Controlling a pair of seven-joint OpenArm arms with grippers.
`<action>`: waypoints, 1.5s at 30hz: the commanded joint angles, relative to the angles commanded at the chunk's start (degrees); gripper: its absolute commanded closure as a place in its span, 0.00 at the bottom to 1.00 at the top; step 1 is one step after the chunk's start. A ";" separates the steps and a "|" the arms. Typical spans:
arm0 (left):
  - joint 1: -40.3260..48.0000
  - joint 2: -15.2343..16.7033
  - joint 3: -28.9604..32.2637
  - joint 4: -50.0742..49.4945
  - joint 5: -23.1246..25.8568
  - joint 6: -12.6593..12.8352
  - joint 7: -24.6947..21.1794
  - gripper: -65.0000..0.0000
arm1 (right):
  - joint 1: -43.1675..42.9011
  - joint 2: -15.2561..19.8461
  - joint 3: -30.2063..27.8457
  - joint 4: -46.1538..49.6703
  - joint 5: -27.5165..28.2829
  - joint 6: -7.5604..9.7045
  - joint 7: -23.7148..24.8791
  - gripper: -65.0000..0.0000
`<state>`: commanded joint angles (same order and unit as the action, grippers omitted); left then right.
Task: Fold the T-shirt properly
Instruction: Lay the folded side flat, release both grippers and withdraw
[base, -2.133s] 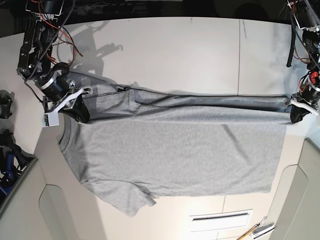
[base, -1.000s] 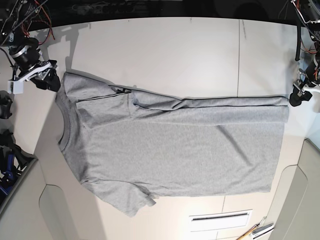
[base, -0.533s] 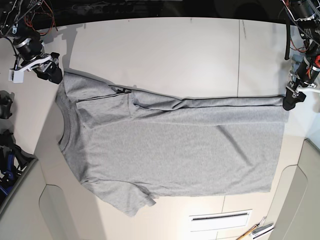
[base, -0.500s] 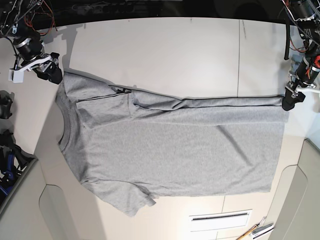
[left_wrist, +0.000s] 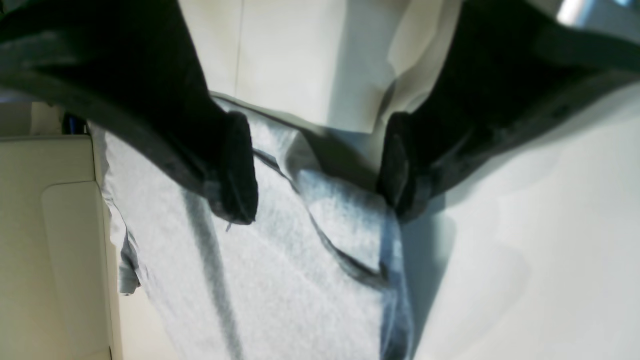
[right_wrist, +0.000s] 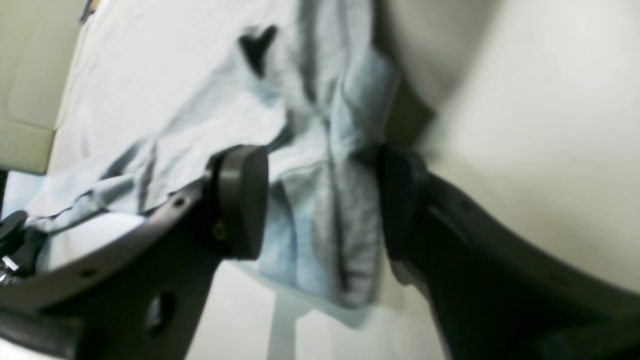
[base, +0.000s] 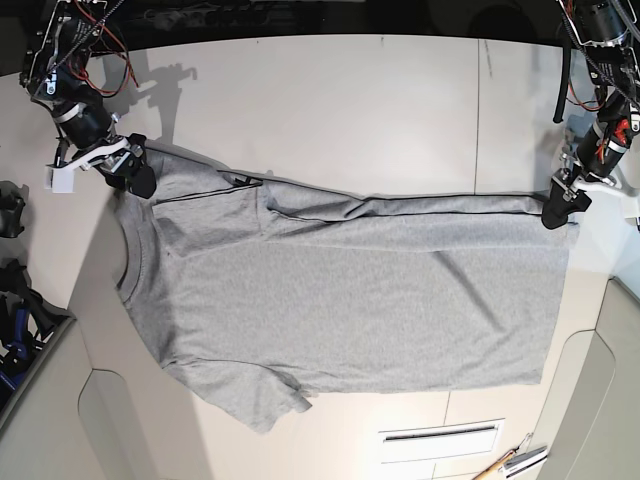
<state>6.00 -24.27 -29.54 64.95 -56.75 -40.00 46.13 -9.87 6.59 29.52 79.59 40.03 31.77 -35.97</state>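
Note:
The light grey T-shirt (base: 350, 300) lies flat on the white table (base: 350, 100), plain side up, neck to the left, its far edge folded over in a long strip. My left gripper (base: 557, 207) is at the shirt's far right corner. In the left wrist view its jaws stand open (left_wrist: 317, 175) over the folded corner of cloth (left_wrist: 280, 280). My right gripper (base: 135, 177) is at the far left shoulder corner. In the right wrist view it is open (right_wrist: 320, 205) with bunched shirt cloth (right_wrist: 175, 100) between the fingers.
A pen and tools (base: 512, 462) lie at the table's front right beside a slotted panel (base: 440, 435). Dark gear (base: 15, 300) sits off the left edge. Beige panels border the table at front left and at right.
Both grippers have moved inward onto the shirt: the right one down and right onto the shoulder corner, the left one slightly left onto the hem corner. The shirt has not moved.

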 joint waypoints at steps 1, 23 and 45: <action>0.00 0.00 0.00 0.00 0.00 0.00 0.00 0.52 | 0.02 -0.63 -0.59 0.00 0.02 0.00 0.22 0.47; 0.17 -1.01 -0.07 11.10 -0.90 0.00 7.06 1.00 | -0.50 -1.22 0.15 8.81 -0.11 1.70 -4.00 1.00; 21.55 -4.28 -2.73 27.43 -2.64 0.00 8.13 1.00 | -17.99 3.23 5.07 18.23 7.58 2.12 -7.19 1.00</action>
<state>27.55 -28.56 -32.27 92.38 -59.40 -40.00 54.26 -27.86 9.82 34.59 97.82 47.62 33.89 -43.16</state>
